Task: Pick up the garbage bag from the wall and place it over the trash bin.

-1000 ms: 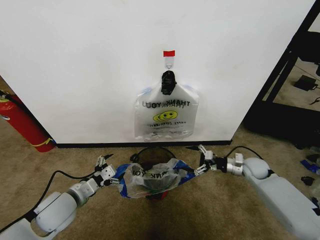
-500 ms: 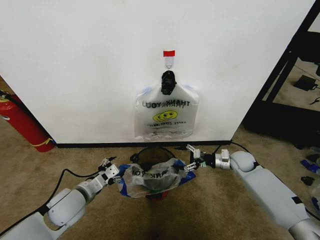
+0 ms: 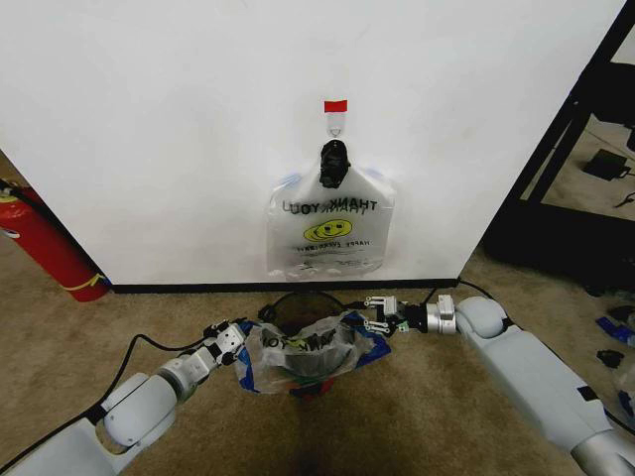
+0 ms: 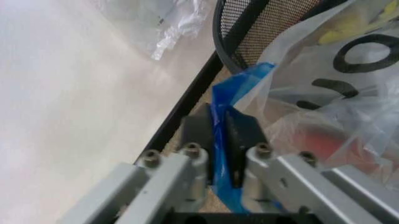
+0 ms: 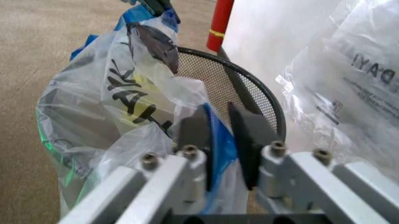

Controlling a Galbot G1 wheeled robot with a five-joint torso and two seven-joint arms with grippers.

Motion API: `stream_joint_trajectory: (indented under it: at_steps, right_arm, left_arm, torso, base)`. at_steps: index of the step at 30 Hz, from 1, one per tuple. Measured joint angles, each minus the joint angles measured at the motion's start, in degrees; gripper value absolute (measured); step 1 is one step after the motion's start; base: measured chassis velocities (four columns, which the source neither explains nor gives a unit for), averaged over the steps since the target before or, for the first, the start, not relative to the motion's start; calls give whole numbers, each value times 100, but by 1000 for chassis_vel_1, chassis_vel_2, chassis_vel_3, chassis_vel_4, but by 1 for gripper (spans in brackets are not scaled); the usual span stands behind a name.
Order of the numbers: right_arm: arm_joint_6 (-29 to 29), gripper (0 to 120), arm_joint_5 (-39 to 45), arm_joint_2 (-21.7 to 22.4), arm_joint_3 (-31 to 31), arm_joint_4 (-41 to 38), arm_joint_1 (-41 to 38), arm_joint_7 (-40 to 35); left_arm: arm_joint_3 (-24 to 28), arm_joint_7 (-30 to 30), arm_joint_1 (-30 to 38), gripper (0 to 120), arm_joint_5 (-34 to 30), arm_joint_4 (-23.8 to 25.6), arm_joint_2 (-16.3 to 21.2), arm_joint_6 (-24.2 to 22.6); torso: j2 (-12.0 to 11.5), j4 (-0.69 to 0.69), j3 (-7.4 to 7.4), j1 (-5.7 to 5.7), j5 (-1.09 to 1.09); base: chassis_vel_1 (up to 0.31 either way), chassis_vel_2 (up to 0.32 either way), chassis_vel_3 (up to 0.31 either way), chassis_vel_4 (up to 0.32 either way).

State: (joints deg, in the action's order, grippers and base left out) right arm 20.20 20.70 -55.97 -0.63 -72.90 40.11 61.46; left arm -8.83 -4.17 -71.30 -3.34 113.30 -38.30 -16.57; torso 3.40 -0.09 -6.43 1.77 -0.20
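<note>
The garbage bag (image 3: pixel 306 349), clear with dark lettering and blue handle strips, is bunched over the black mesh trash bin (image 3: pixel 303 300) on the carpet below the wall (image 3: pixel 179 129). My left gripper (image 3: pixel 234 351) is at the bag's left side, shut on a blue handle strip (image 4: pixel 223 107) between its dark pads. On the bag's right side my right gripper (image 3: pixel 376 320) is shut on the other blue strip (image 5: pixel 219 135), close to the bin's rim (image 5: pixel 252 91). The bag (image 5: pixel 118 98) hangs partly over the rim, and the back of the bin's mouth is uncovered.
Same-printed bags (image 3: pixel 330 226) hang from a black clip (image 3: pixel 333 163) on a hook under red tape (image 3: pixel 335 106). A red fire extinguisher (image 3: pixel 45 243) stands at the left by the baseboard. Dark shelving (image 3: pixel 585 149) stands at the right. Carpet lies open around the bin.
Both grippers have moved inward toward the bin and closed on the handles. The bag lies over the bin almost as before.
</note>
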Motion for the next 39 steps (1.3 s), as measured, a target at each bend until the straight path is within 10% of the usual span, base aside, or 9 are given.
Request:
stream_joint_trajectory:
  at_steps: [39]
  right_arm:
    - [117,0,1360,-1376,627,1864,-261,-2764]
  left_arm:
    - [470,576,844,0,260,-1704,-1163,512]
  torso:
    - [0,0,0,0,-1]
  base:
    - [0,0,0,0]
